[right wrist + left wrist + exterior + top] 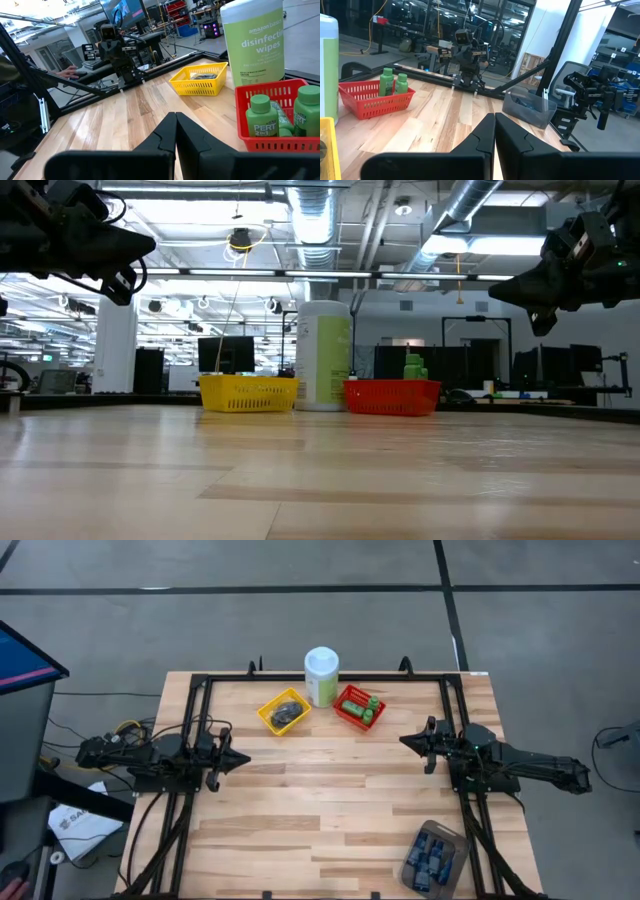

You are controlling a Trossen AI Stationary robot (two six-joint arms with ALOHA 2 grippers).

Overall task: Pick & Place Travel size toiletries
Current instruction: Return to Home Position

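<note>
Short green bottles stand in a red basket at the table's far side; the right wrist view shows two of them. Dark clear-wrapped bundles lie in a yellow basket beside it. Flat navy tubes lie in a grey bin near the table's near right corner. My left gripper hovers shut over the table's left side. My right gripper hovers shut over the right side. Both touch nothing.
A tall pale green wipes canister with a white lid stands between the two baskets at the far edge. A black frame runs along the table's sides. Bare wood lies between the two arms.
</note>
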